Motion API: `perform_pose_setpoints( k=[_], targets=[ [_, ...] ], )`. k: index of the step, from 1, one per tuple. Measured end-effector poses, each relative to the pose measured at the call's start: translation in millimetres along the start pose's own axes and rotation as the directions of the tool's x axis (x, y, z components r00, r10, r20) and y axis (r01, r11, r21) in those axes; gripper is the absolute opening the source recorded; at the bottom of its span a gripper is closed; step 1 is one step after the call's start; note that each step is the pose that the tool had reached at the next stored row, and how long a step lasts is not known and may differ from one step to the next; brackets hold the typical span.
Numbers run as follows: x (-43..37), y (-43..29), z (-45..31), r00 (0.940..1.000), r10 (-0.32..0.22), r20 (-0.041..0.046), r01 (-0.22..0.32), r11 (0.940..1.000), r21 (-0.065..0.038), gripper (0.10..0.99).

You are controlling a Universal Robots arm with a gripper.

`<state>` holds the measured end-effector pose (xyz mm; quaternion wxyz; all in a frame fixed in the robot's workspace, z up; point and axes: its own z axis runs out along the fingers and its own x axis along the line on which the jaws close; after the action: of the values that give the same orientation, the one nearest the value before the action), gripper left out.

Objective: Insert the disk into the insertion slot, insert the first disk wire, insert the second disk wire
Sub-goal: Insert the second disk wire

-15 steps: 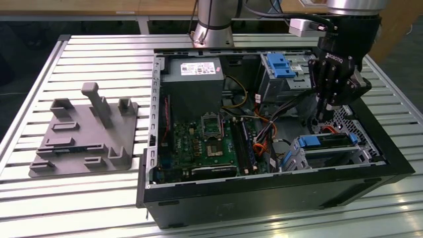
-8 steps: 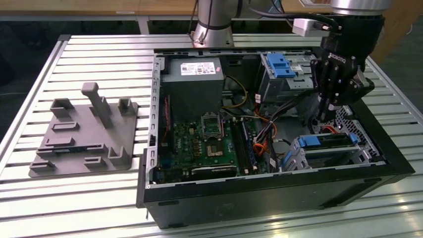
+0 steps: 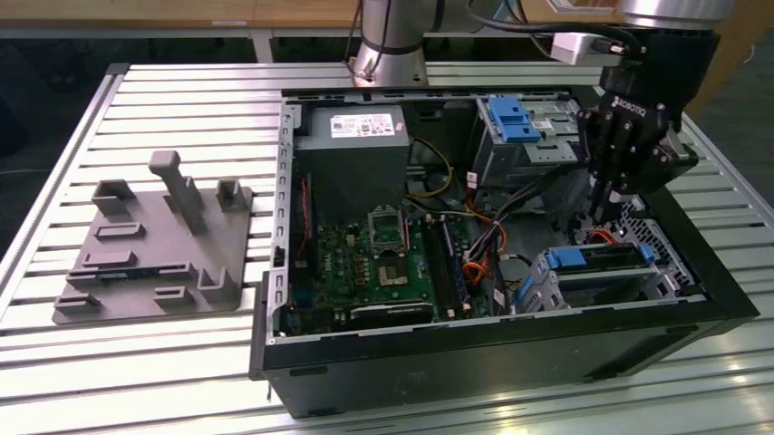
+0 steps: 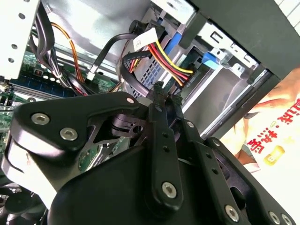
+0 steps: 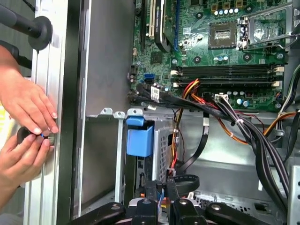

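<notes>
Slatted metal table (image 3: 181,82) carrying an open computer case (image 3: 484,349); the gripper (image 3: 601,213) reaches down into the case at the exterior view's right.

The disk (image 3: 604,260), framed by its blue carrier, sits inside the small perforated drive cage (image 3: 659,245) in the case corner at the exterior view's lower right, and the gripper hangs just above the cage's inner end. In the second wrist view the fingers (image 4: 159,122) are clenched close together with a thin gap between them; whether they pinch a wire cannot be told. Just past the fingertips, a plug with yellow, red and black wires (image 4: 168,61) lies near the cage. A grey fixture plate (image 3: 145,254) stands on the table, close beside the case. In the first wrist view a person's hands (image 5: 28,108) rest on the table just outside the case wall.
</notes>
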<state>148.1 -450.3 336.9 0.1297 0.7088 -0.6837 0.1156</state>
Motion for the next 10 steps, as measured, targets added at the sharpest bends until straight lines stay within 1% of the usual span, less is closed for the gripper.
perform_pose_setpoints(
  k=[1, 2, 3, 5, 9, 10],
  targets=[
    [1.3, 0.0, 0.5, 1.0000, 0.000, 0.0050, 0.000, 1.0000, 0.000, 0.196],
    [2.5, 0.0, 1.0, 0.9999, 0.000, 0.0137, 0.000, 1.0000, 0.000, 0.196],
    [3.6, 0.0, 1.4, 0.9997, 0.000, 0.0242, 0.000, 1.0000, 0.001, 0.196],
    [5.7, 0.1, 2.1, 0.9988, -0.001, 0.0483, 0.001, 1.0000, 0.002, 0.196],
    [10.5, 0.3, 3.8, 0.9962, -0.001, 0.0867, 0.001, 1.0000, 0.003, 0.196],
    [11.7, 0.3, 4.3, 0.9955, -0.001, 0.0944, 0.001, 1.0000, 0.004, 0.196]
  ],
)
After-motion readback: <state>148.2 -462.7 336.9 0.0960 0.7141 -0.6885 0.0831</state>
